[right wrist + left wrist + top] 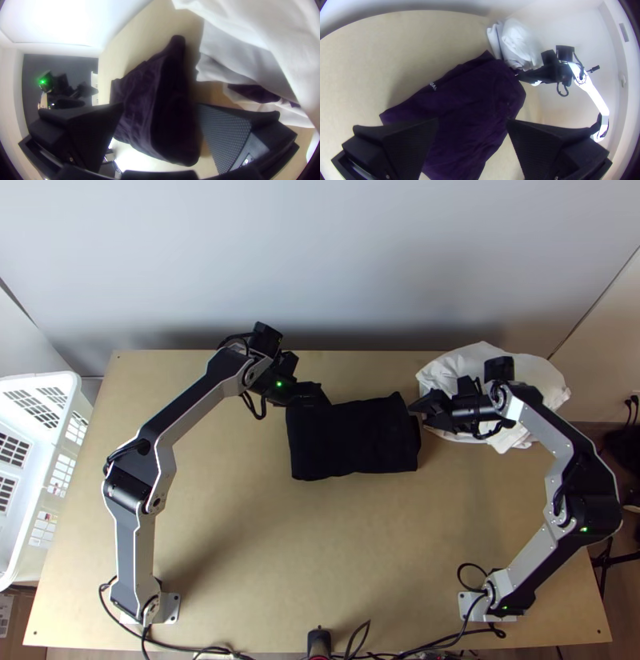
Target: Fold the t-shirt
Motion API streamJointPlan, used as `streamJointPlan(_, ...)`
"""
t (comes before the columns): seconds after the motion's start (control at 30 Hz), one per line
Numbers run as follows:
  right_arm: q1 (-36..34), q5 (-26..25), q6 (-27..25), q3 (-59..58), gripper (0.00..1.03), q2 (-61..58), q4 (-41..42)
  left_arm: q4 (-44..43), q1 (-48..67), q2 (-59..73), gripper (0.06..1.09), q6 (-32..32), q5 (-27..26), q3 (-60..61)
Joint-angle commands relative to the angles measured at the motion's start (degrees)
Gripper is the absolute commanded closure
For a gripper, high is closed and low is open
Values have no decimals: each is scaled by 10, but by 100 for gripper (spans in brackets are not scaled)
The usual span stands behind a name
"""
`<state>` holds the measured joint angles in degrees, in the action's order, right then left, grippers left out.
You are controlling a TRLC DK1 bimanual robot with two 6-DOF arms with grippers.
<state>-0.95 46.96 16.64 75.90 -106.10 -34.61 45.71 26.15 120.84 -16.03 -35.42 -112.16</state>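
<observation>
Top view high, steeply down on table (336,548); wrist views closer (both share t-shirt (470,96)).

Dark t-shirt (352,440), folded into a rough rectangle (slightly uneven), on the table (320,540).

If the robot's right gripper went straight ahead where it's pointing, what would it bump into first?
Most likely the dark folded t-shirt. The right gripper points at the end of it, with its fingers open. Its height is hard to judge, so it might pass just above.
</observation>
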Motion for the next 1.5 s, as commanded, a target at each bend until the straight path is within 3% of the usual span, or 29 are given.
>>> streamJointPlan(0.0,6,4,30,10,5,25,9,-3,5,-1,11,-1,1,0)
streamJointPlan(1.07,10,-23,-5,-45,5,-73,78,-10,-9,-4,11,-3,2,-1)
streamJointPlan(1.47,137,-26,23,-28,5,-98,86,-14,-9,-3,11,-8,2,-2)
